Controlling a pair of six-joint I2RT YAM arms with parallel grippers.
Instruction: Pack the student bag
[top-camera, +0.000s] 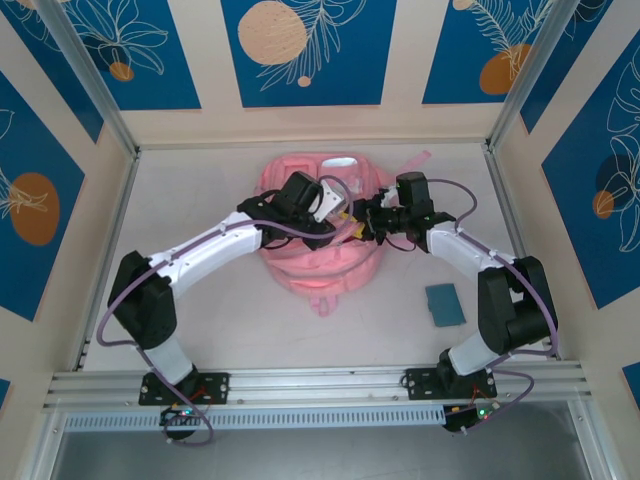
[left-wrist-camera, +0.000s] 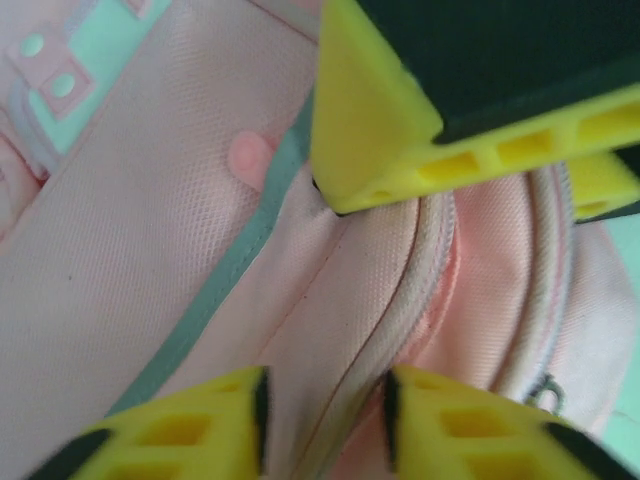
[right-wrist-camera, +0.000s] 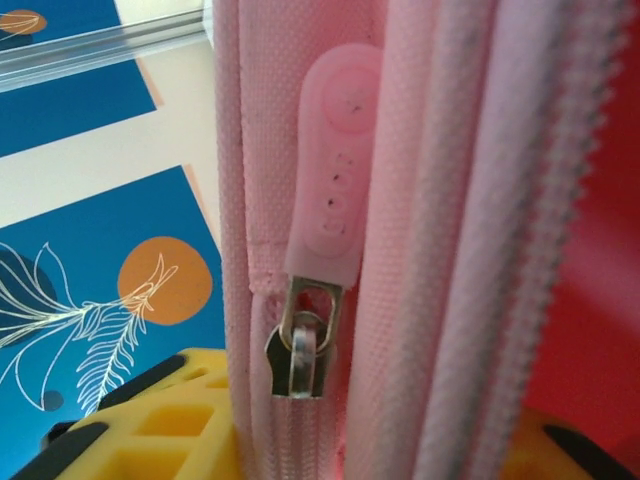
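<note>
I note the student bag (top-camera: 320, 255), soft and limp, directly beneath both tools: left gripper (left-wrist-camera: 325, 420) spread astride its zipper seam (left-wrist-camera: 400, 300), right gripper (right-wrist-camera: 370, 440) bracketing the edge just short of the zipper pull (right-wrist-camera: 335, 200) (whether pinched, I cannot tell), my preferred hold.

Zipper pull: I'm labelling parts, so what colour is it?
Pale pink tab on a silver metal slider; clearest in the right wrist view.

I note my left fingers (left-wrist-camera: 190, 435) parted over the student bag (left-wrist-camera: 150, 250), with its zipper line (left-wrist-camera: 420, 270) between them. Above, a yellow finger (left-wrist-camera: 370, 120) touches the fabric.
</note>
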